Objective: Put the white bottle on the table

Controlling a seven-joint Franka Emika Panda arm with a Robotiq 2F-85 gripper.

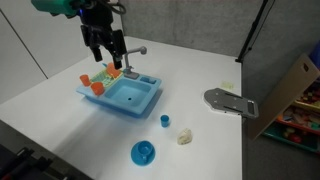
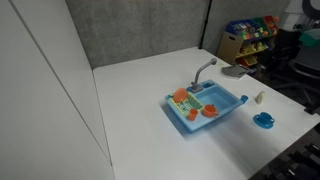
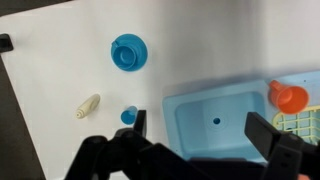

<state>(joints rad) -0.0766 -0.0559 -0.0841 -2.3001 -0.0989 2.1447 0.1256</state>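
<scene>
The white bottle (image 1: 185,137) lies on its side on the white table (image 1: 215,70), to one side of the blue toy sink (image 1: 125,96). It also shows in an exterior view (image 2: 259,98) and in the wrist view (image 3: 88,105). My gripper (image 1: 106,52) is open and empty, and it hangs above the sink's basin, well away from the bottle. In the wrist view its two fingers (image 3: 200,135) straddle the sink basin (image 3: 225,120), with the bottle off to the left.
A small blue cup (image 1: 165,120) stands between the sink and the bottle. A round blue dish (image 1: 143,152) lies near the table's edge. Orange cups (image 1: 97,88) sit beside the sink's rack. A grey flat object (image 1: 230,102) lies near the table's side edge.
</scene>
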